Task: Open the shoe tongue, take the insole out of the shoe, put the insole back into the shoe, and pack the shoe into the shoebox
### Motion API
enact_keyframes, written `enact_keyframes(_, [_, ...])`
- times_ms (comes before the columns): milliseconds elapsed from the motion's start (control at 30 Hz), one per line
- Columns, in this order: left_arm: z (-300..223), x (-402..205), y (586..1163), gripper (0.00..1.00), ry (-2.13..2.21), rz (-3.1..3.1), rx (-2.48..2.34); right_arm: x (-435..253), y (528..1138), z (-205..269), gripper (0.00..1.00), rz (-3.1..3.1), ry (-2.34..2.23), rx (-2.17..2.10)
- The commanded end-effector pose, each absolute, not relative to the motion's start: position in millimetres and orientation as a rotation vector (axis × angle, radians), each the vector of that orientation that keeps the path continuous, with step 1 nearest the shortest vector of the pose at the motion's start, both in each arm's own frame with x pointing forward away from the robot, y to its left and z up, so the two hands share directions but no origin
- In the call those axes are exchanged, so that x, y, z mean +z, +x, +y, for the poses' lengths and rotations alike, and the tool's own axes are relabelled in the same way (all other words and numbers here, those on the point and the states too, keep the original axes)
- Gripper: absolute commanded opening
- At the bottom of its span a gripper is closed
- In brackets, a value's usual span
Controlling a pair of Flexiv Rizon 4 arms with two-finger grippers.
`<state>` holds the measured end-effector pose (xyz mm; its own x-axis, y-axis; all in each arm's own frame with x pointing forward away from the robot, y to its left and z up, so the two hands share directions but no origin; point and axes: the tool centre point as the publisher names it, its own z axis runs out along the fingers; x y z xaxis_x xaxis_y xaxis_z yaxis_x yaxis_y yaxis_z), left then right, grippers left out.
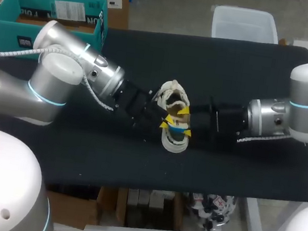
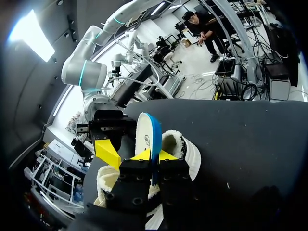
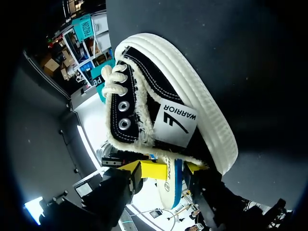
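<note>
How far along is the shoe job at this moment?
Done: the shoe lies on the table, its mouth spread open. In hand: the left gripper is shut on the insole, which stands partly out of the shoe, with the right gripper alongside. Whether it is coming out or going back cannot be told. Left: seating the insole, then packing the shoe into the teal box.

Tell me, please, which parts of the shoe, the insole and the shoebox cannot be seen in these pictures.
1. Shoe inside: right wrist view, its own black side covers it.
2. Insole lower end: left wrist view, behind the left gripper holding it.
3. Shoebox near wall and contents: head view, partly covered by the left arm, contents too small.
</note>
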<state>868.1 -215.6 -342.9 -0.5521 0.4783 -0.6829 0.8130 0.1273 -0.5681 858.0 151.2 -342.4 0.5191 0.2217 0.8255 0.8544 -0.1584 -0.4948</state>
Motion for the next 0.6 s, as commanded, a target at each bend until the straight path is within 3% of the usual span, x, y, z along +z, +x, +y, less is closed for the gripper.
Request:
enact_keyframes(33, [-214.6,-341.6,863.7,0.0,1.24,2.069,-1.39,-335.3,847.4,149.0,0.49,-0.923,-1.691,-0.737])
enact_keyframes(67, [-214.4,-341.3,863.4,0.0,1.234,2.066,-1.391,-335.8,846.6,149.5,0.42,-0.924,-1.692,-0.736])
enact_keyframes(100, [-214.2,-340.9,863.1,0.0,1.231,2.065,-1.392,-336.2,846.2,150.0,0.2,-0.927,-1.692,-0.731])
enact_keyframes(133, [-214.1,-340.4,862.7,0.0,1.229,2.064,-1.391,-336.5,846.0,150.5,0.07,-0.929,-1.691,-0.729])
enact_keyframes(167, [-214.0,-339.9,862.4,0.0,1.228,2.063,-1.391,-336.6,845.8,150.8,0.0,-0.93,-1.69,-0.727])
enact_keyframes(367, [-214.0,-338.0,860.0,0.0,1.228,2.071,-1.382,-339.5,844.8,152.6,0.0,-0.939,-1.681,-0.715])
enact_keyframes(400, [-213.5,-337.1,858.6,0.27,1.229,2.071,-1.381,-340.9,845.1,152.5,0.0,-0.939,-1.68,-0.714])
enact_keyframes(433, [-212.6,-336.2,856.8,0.35,1.231,2.07,-1.38,-342.1,845.5,152.5,0.0,-0.938,-1.679,-0.714])
enact_keyframes(500, [-210.8,-334.3,853.1,0.41,1.238,2.058,-1.379,-343.8,845.9,152.6,0.0,-0.937,-1.679,-0.711])
enact_keyframes(567, [-209.3,-333.0,850.6,0.36,1.238,2.05,-1.375,-344.4,846.8,151.6,0.0,-0.935,-1.679,-0.71])
enact_keyframes(600, [-209.0,-332.6,850.3,0.23,1.237,2.047,-1.373,-344.4,847.2,151.1,0.0,-0.935,-1.679,-0.709])
